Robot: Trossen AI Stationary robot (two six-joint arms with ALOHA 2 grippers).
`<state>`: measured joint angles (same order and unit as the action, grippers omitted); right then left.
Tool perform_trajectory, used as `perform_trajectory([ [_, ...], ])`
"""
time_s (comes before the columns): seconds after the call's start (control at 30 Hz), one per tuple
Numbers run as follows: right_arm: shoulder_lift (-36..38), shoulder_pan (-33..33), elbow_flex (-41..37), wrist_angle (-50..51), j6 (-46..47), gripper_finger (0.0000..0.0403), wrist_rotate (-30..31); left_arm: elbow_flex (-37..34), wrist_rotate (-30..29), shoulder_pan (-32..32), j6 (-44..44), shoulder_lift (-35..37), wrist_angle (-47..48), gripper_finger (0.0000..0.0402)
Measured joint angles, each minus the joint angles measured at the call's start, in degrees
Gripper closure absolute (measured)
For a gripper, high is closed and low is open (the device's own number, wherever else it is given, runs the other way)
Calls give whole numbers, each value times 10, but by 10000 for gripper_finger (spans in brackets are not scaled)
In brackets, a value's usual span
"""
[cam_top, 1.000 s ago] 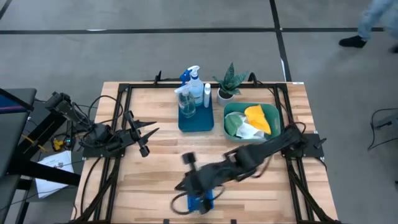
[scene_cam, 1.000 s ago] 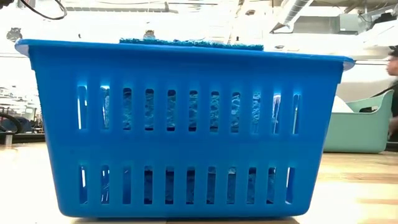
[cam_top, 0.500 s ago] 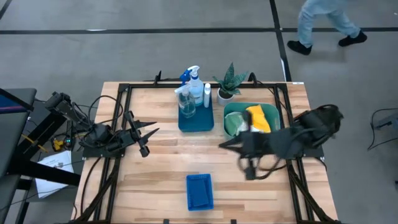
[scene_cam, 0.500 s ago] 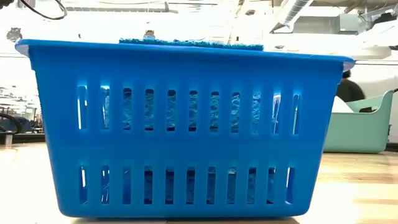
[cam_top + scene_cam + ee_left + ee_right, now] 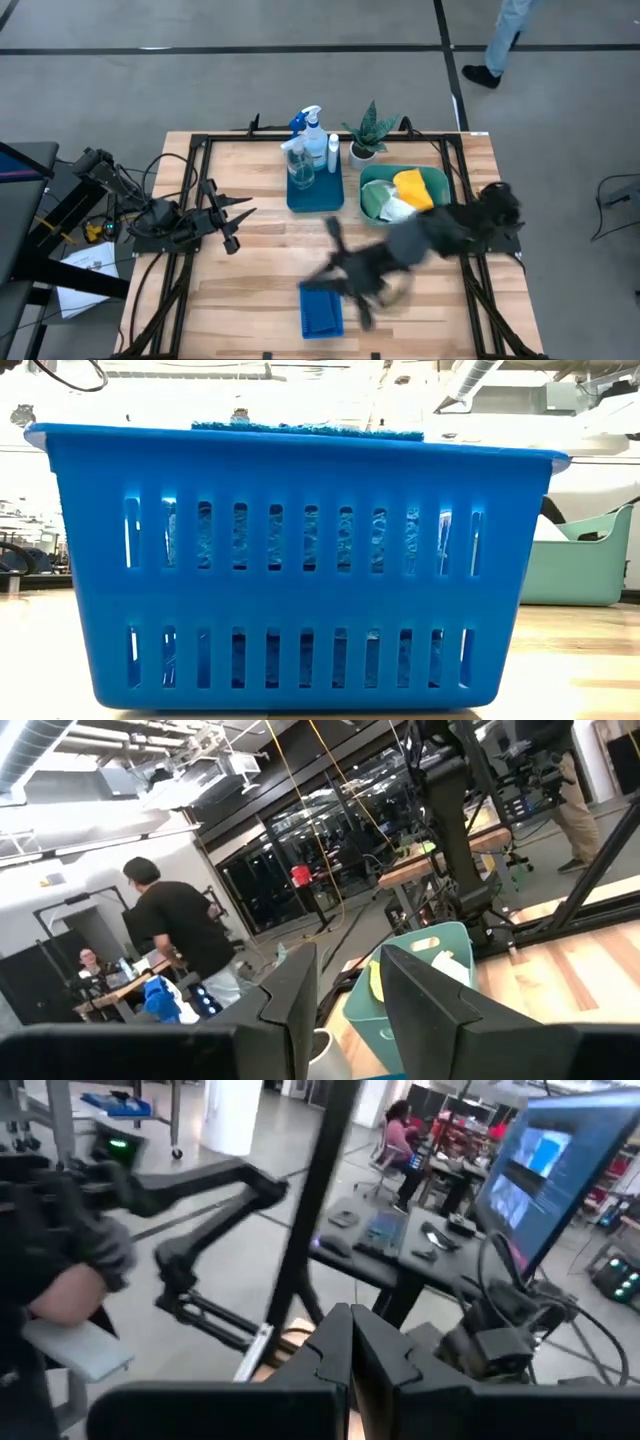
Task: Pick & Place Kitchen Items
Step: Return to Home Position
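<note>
A blue sponge (image 5: 305, 428) lies in the basket (image 5: 300, 610) at the table's near edge, its top just above the rim. Yellow, white and green cloths (image 5: 411, 189) sit piled in the tub (image 5: 440, 182) toward the far right. The bottles (image 5: 312, 145) stand upright on the tray (image 5: 316, 196) beside it, with the plant (image 5: 366, 132) just to their right. The right gripper (image 5: 350, 1325) hangs over the table near the basket, jaws pressed together, empty. The left gripper (image 5: 348, 975) waits at the table's left side, jaws apart, holding nothing. A person (image 5: 503, 35) is on the floor beyond the table.
</note>
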<state>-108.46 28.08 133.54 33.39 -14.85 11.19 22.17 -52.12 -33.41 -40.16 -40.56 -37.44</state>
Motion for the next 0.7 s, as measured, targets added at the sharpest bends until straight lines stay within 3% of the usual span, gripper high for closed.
perform_trajectory([
  [0.3, -74, -155, -1, -71, 54, 403, -234, 0, -40, 0, 2, 0, 20, 293],
  [0.53, -30, -206, 0, -31, 62, 403, -262, 0, -65, 0, 18, 0, 31, 293],
  [0.7, 3, -242, 2, 26, 99, 403, -216, 0, -64, 0, 28, 0, 31, 293],
])
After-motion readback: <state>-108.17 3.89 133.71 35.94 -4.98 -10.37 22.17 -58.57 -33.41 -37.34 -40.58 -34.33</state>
